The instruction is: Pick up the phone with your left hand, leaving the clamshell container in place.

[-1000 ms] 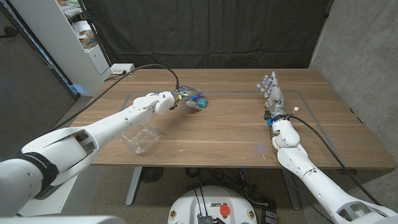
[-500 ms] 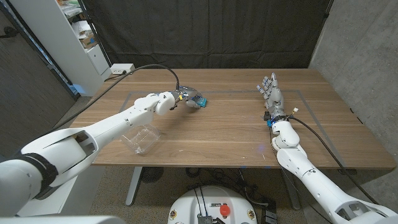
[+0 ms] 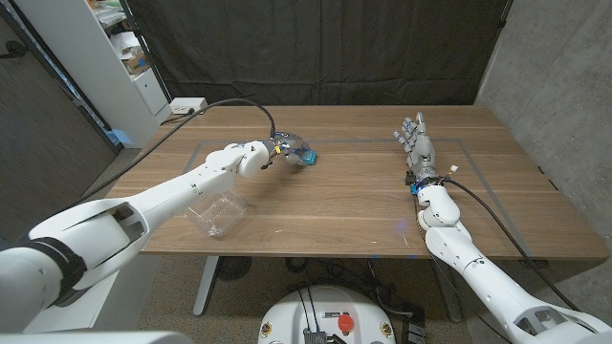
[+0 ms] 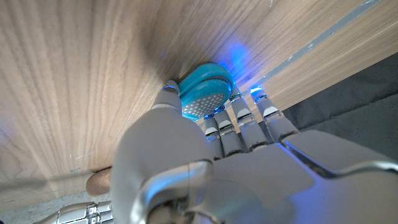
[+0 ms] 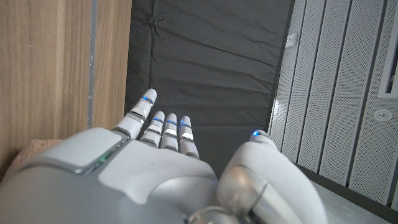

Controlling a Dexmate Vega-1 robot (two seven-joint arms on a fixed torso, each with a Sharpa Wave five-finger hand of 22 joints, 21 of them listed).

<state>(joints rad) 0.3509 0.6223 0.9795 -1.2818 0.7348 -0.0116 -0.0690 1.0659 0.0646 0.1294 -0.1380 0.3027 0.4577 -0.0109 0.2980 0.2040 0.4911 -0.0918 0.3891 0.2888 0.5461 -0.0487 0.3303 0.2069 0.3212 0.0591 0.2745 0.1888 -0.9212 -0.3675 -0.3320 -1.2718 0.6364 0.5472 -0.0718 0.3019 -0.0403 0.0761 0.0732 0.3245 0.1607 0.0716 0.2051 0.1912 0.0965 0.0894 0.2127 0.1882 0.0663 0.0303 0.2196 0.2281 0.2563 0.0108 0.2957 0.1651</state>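
My left hand [image 3: 285,150] reaches over the middle of the wooden table [image 3: 354,205] and grips the blue-cased phone [image 3: 310,157], whose end sticks out past the fingers. In the left wrist view the phone [image 4: 203,93] shows as a teal rounded end with a speckled grey face, with my left hand [image 4: 186,168] wrapped around it just above the wood. The clear clamshell container [image 3: 216,212] sits near the front left edge, beside my left forearm and apart from the hand. My right hand [image 3: 419,143] stands at the right with fingers straight and apart, holding nothing; its palm [image 5: 155,162] faces the wrist camera.
A white power strip [image 3: 186,105] lies at the back left corner, and a black cable [image 3: 239,102] runs along my left arm to my left wrist. White shelving [image 3: 105,57] stands beyond the table's left side. A black curtain [image 3: 316,48] hangs behind.
My left hand has closed more snugly on the phone and shifted it slightly towards the far side. The container and my right hand have not moved.
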